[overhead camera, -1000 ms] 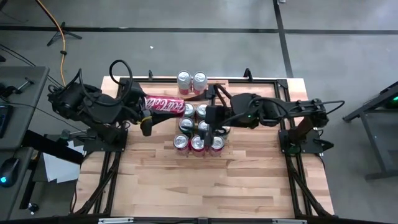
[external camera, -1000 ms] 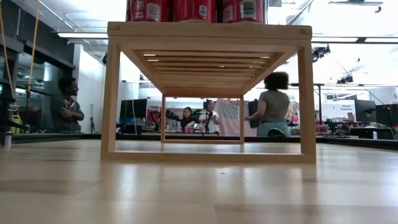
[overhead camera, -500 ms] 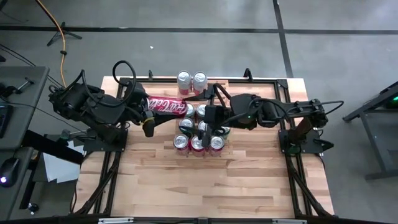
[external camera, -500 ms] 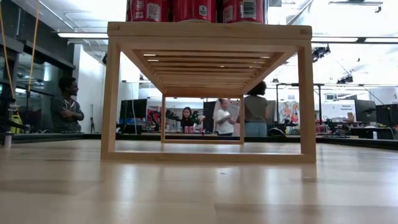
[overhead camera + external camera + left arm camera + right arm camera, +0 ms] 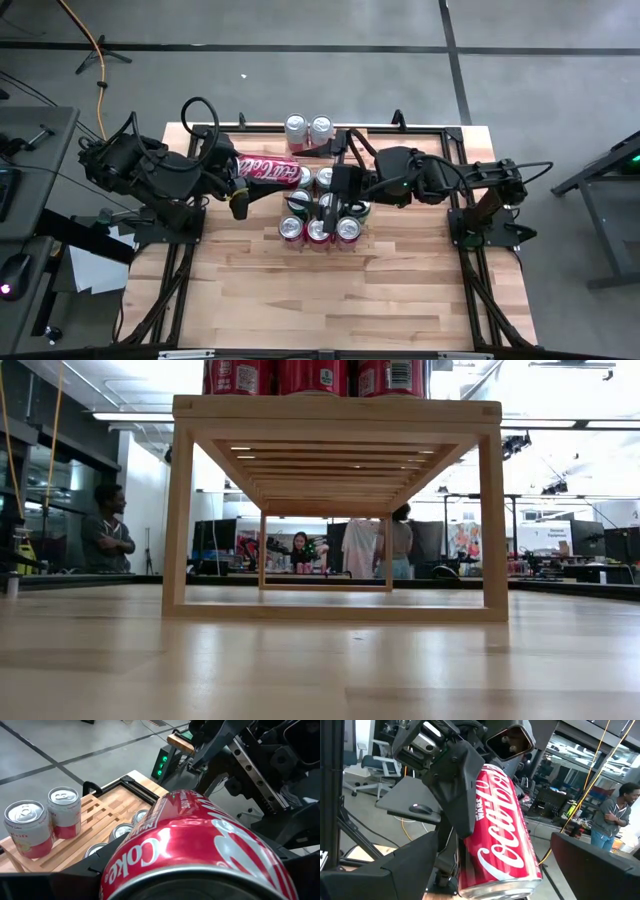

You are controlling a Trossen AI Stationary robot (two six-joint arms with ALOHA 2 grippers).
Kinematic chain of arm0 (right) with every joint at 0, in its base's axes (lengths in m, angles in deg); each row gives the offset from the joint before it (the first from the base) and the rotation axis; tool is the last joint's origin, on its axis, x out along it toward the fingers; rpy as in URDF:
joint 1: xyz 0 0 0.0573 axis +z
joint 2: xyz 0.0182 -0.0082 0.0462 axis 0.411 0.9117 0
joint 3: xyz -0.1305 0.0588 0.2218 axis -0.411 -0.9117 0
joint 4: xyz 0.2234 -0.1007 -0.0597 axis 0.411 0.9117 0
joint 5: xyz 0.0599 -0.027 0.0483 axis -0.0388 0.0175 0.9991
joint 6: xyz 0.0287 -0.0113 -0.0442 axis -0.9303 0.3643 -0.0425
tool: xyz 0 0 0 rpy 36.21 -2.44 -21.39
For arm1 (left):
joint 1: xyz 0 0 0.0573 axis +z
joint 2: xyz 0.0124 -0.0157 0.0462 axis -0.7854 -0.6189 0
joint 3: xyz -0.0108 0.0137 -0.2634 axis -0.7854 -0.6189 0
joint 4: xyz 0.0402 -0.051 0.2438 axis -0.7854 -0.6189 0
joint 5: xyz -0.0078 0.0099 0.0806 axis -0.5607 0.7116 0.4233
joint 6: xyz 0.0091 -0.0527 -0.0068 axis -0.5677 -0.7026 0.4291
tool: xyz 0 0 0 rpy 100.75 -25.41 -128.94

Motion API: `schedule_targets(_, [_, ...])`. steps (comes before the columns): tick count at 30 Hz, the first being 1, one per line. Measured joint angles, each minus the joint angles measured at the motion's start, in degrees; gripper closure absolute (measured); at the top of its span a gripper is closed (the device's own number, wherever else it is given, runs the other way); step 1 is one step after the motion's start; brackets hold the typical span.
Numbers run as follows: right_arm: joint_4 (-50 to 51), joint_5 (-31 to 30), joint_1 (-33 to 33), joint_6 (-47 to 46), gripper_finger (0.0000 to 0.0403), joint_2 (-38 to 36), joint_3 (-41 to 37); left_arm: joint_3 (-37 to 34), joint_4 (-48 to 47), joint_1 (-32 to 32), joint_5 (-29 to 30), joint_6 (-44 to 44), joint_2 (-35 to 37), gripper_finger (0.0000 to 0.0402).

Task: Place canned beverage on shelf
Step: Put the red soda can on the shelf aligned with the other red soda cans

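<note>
The left gripper (image 5: 240,172) squeezes a red can (image 5: 268,171) lying sideways above the shelf (image 5: 341,150); the right gripper's (image 5: 338,185) fingers are spread apart nearby.

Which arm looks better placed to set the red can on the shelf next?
Left. The left gripper already holds the red can sideways beside the shelf, shut on it. The right gripper hovers over the standing cans, fingers spread either side of the can and not gripping it.
</note>
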Motion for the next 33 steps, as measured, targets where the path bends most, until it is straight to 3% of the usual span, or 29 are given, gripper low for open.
schedule_targets(11, [0.2,-1.2,0.0,1.7,0.0005,0.0,0.0,0.0,0.0,0.0,0.0,0.0,0.0,0.0149])
schedule_targets(33, [0.9,-1.6,0.0,2.6,0.0003,0.0,0.0,0.0,0.0,0.0,0.0,0.0,0.0,0.0149])
